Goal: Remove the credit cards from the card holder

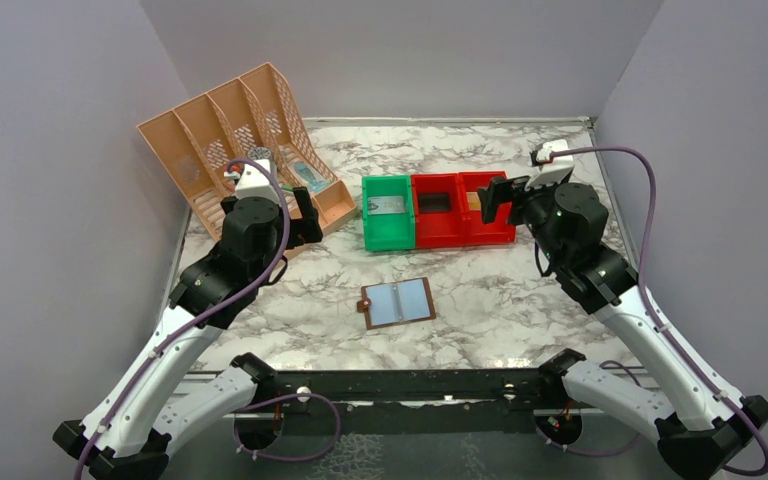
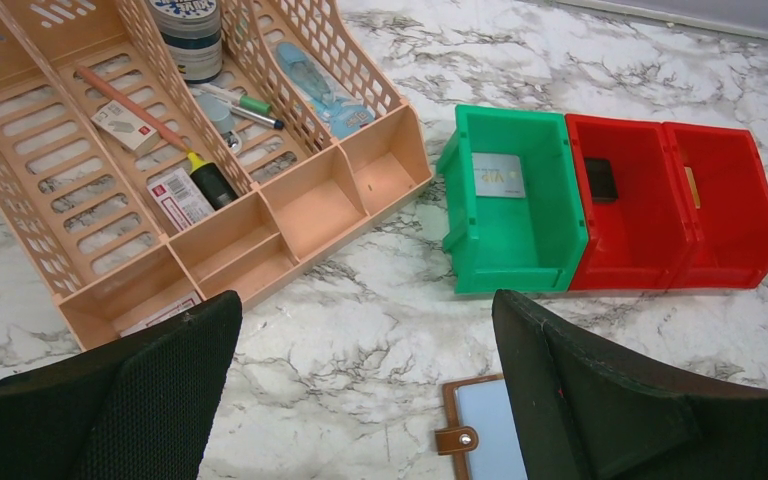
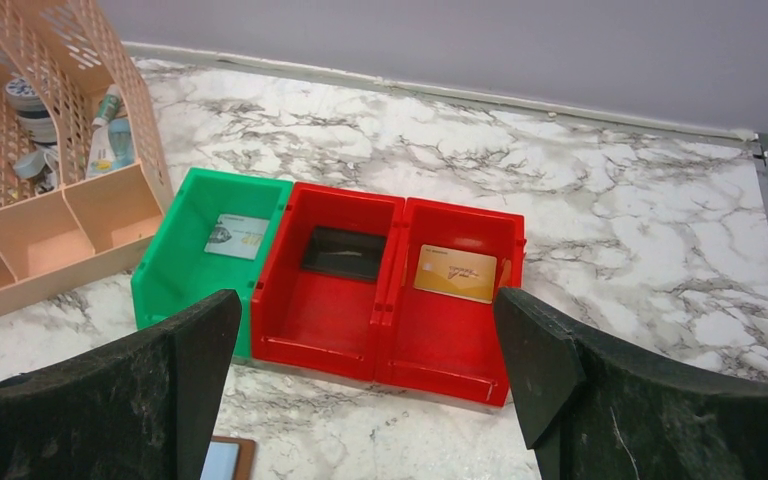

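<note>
The card holder (image 1: 397,303) lies open and flat on the marble table, brown with a snap tab on its left edge. Its inside shows two pale grey-blue panels, and I cannot tell whether they are credit cards or lining. In the left wrist view the card holder (image 2: 485,430) is partly hidden behind my right finger. Only a corner of the card holder (image 3: 225,458) shows in the right wrist view. My left gripper (image 1: 305,215) hovers open, left of and behind it. My right gripper (image 1: 495,200) is open above the red bins. Both are empty.
Behind the holder, a green bin (image 1: 390,235) holds a pale card (image 2: 498,175). Beside it, a red bin (image 3: 310,320) holds a black card (image 3: 343,253) and a second red bin (image 3: 450,345) a gold card (image 3: 455,272). An orange desk organiser (image 1: 200,140) with pens stands at the back left.
</note>
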### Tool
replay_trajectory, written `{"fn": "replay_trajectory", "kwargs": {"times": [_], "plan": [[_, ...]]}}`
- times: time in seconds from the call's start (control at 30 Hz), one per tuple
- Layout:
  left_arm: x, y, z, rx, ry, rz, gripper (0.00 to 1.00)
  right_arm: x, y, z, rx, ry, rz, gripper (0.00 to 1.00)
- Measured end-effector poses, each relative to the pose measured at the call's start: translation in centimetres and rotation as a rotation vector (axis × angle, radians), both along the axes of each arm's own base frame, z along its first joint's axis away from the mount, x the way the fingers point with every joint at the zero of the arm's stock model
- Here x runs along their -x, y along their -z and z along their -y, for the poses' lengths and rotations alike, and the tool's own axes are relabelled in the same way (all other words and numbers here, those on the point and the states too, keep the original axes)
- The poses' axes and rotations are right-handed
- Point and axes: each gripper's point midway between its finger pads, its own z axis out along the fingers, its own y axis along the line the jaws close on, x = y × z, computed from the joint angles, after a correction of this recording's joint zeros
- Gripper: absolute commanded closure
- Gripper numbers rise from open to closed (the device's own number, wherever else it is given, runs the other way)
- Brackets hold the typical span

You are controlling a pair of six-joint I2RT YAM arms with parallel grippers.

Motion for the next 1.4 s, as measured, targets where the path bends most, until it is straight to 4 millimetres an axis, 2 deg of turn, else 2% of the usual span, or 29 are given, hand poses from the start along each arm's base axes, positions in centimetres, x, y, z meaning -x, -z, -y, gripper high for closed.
{"fn": "replay_trajectory", "kwargs": {"times": [0.43,1.4], "plan": [[0.68,-0.74,-0.42,0.027,-0.003,0.029,0.01,0.12,0.40,0.12,0.014,-0.002,-0.004,0.00],[0.53,0.02,-0.32,0.014,-0.003,0.009,0.01,-0.01,0.67,0.06,0.022,-0.002,-0.011,0.00]]}}
